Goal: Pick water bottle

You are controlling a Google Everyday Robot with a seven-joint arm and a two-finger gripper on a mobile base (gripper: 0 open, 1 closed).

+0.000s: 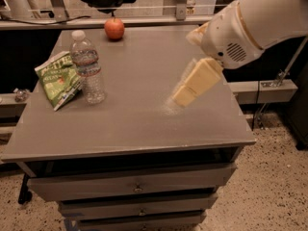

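The water bottle (pixel 89 67) stands upright on the left of the table (pixel 139 124), just beside the green snack bag (pixel 55 78), while the gripper (pixel 185 93) hovers well apart over the right-middle, holding nothing, fully open, presumably approaching.

The water bottle (pixel 88 69) stands upright on the left part of the table top (pixel 139 124). The snack bag (pixel 57 81) lies just to its left, close against it. The apple (pixel 114 28) sits behind them, near the back edge. The gripper (pixel 182 96) hangs over the right-centre of the top, well apart from the water bottle. Drawers (pixel 134 186) stack below the front edge.
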